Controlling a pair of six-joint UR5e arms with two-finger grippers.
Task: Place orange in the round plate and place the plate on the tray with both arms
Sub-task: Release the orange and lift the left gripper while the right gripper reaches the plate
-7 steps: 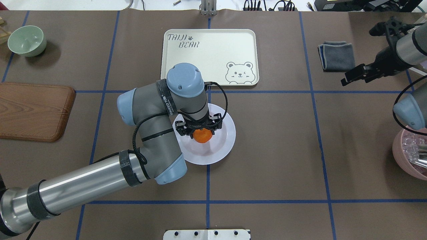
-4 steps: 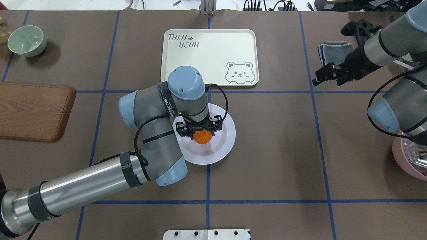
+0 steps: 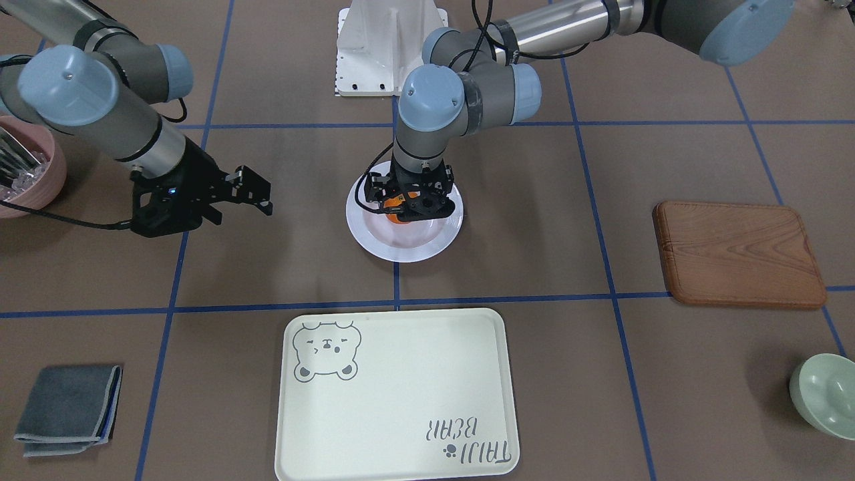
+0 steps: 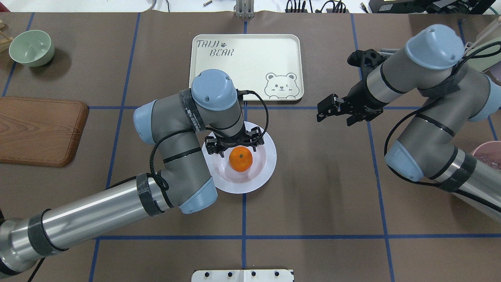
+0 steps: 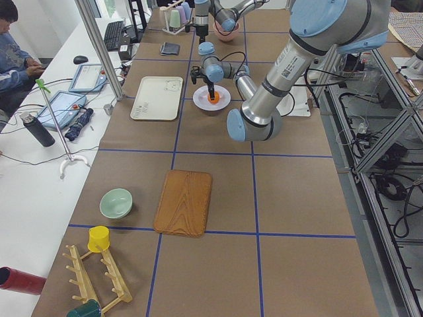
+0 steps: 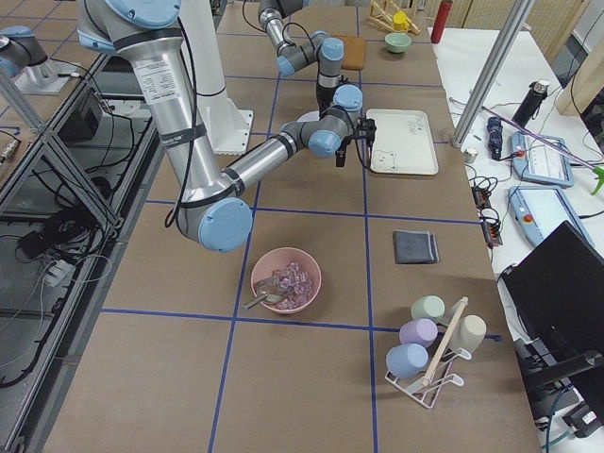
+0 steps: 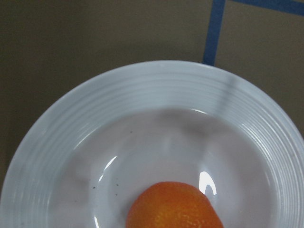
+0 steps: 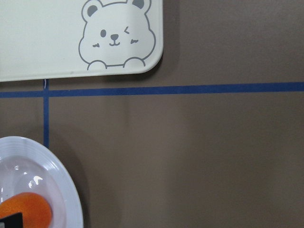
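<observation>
The orange [image 4: 240, 158] lies free in the sunken centre of the white round plate [image 4: 263, 172], which rests on the table just in front of the cream tray [image 4: 250, 70]. My left gripper [image 4: 233, 145] hangs open just above the plate's far side, its fingers spread wider than the fruit and off it. The left wrist view looks down on the plate [image 7: 156, 95] with the orange [image 7: 173, 206] at its lower edge. My right gripper [image 4: 332, 110] hovers open above bare table to the right of the plate, near the tray's front right corner [image 8: 142, 57].
A brown wooden board [image 4: 39, 131] and a pale green bowl [image 4: 31, 47] sit at the left. A pink bowl [image 3: 27, 174] with clear pieces stands at the right near the right arm. A folded grey cloth [image 3: 67, 407] lies at the far right.
The left gripper has let go of the orange and drawn back off it, so the fruit rests in the plate. The right arm has swung left, from the table's right edge towards the plate.
</observation>
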